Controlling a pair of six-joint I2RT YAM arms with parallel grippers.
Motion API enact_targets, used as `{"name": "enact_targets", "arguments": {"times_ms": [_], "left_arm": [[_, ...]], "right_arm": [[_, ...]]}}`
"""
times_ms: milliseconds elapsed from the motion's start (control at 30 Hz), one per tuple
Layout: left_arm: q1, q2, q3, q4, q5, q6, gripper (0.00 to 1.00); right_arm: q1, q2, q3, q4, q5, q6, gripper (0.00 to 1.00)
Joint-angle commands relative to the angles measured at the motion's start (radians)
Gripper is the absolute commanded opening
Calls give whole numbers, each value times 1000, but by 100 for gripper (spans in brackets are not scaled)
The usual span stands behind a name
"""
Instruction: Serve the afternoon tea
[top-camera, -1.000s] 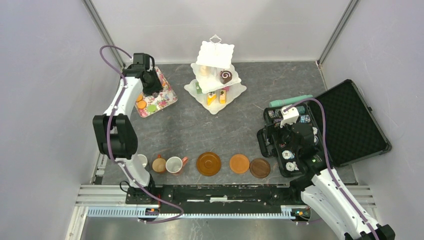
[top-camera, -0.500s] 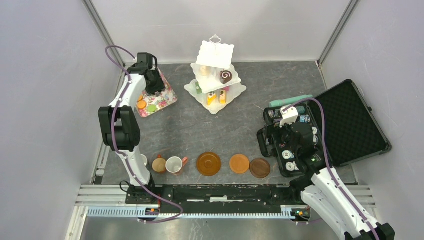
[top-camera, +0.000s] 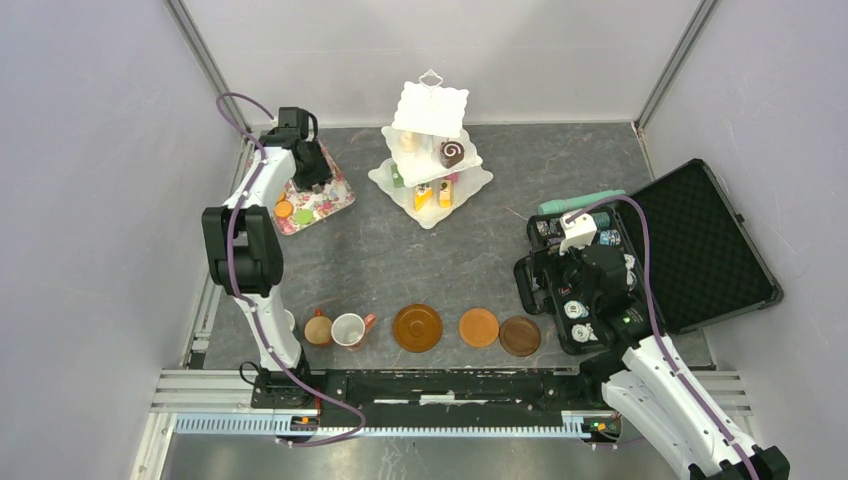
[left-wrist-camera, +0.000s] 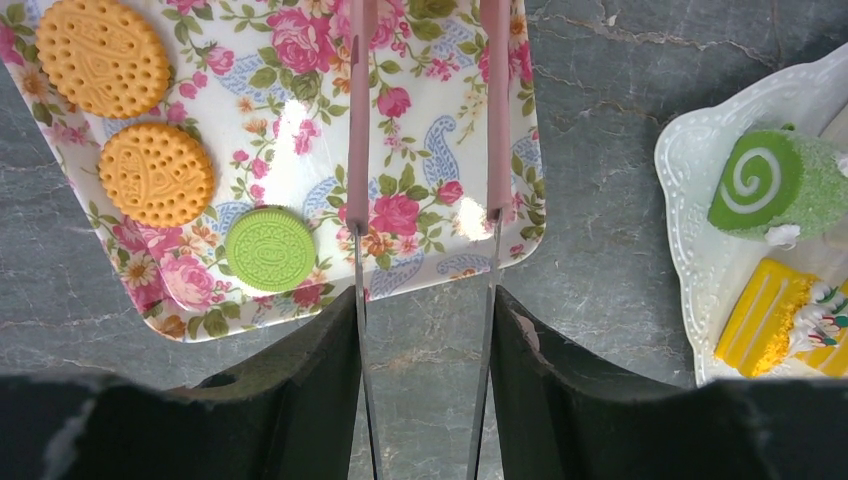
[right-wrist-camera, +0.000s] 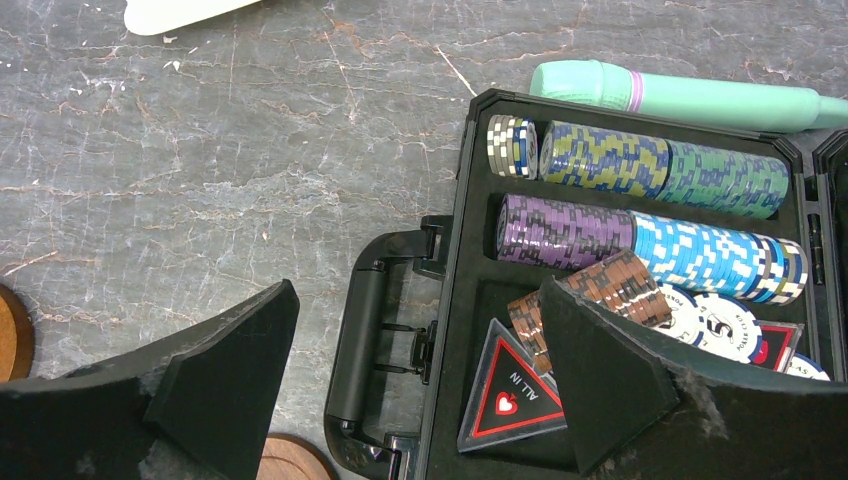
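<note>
The white three-tier stand (top-camera: 430, 150) stands at the back middle with several toy cakes on it. Its bottom tier (left-wrist-camera: 680, 200) shows a green roll cake (left-wrist-camera: 765, 185) and a yellow cake (left-wrist-camera: 785, 320). Three mugs (top-camera: 335, 328) and three brown-orange saucers (top-camera: 479, 327) sit in a row at the front. My left gripper (top-camera: 308, 165) is shut on pink-tipped tongs (left-wrist-camera: 358, 150), whose spread tips hang over the floral tray (left-wrist-camera: 440, 60), right of a green cookie (left-wrist-camera: 270, 248). My right gripper (right-wrist-camera: 420, 330) is open and empty over the handle of the poker chip case (right-wrist-camera: 390, 330).
Two orange cookies (left-wrist-camera: 156, 173) lie on the floral tray (top-camera: 330, 195) at the back left. The open black case (top-camera: 700, 245) of chips fills the right side, with a mint-green tube (right-wrist-camera: 690, 97) behind it. Grey walls close in the table.
My left arm has swung slightly right over the floral tray, its elbow rising, with the tongs held. The right arm has not moved.
</note>
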Motion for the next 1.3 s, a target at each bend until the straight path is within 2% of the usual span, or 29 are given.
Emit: {"name": "enact_targets", "arguments": {"times_ms": [0,200,433,767,1267], "left_arm": [[2,17,53,40,-23,-8,52],[3,28,58,41,-29,-1,48],[10,14,49,39,-43,11,37],[10,-112,-42,46,-90,28,19],[10,-372,-143,-34,-101,51,17]], "right_arm": [[5,-1,1,24,18,6,98],[5,0,1,26,17,6,98],[4,-4,1,23,16,6,98],[5,-16,1,23,16,6,98],[5,-33,-1,27,-2,6,98]]}}
